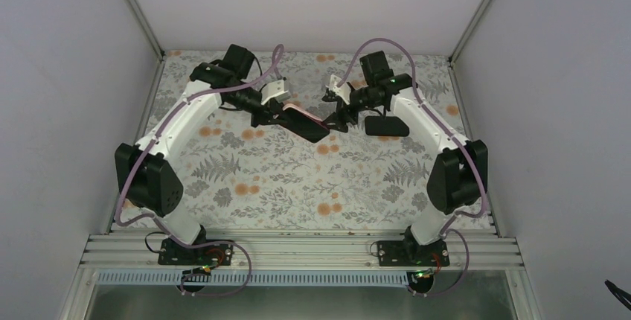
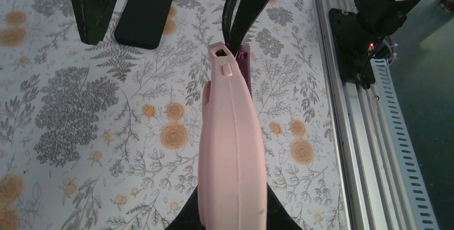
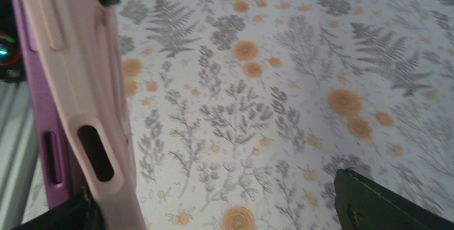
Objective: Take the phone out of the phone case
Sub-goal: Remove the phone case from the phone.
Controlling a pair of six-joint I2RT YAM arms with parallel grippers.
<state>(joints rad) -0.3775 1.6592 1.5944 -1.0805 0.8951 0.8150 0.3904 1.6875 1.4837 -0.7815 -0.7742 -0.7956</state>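
The pale pink phone case (image 2: pixel 231 144) is held edge-on above the table, clamped between my left gripper's (image 2: pixel 233 211) fingers. The purple phone (image 2: pixel 243 61) shows as a strip beside the case's far end. In the top view the left gripper (image 1: pixel 277 115) holds the case and phone (image 1: pixel 306 126) at mid-table. My right gripper (image 1: pixel 338 117) is at the far end of the case with its jaws wide apart. In the right wrist view the case (image 3: pixel 80 80) and the phone's edge (image 3: pixel 37 112) lie against the left finger, and the right finger (image 3: pixel 385 203) is well clear.
A black slab (image 1: pixel 387 125) lies flat on the floral tablecloth under the right arm, also seen in the left wrist view (image 2: pixel 144 13). The aluminium rail (image 2: pixel 358 133) runs along the near edge. White walls enclose the table on three sides.
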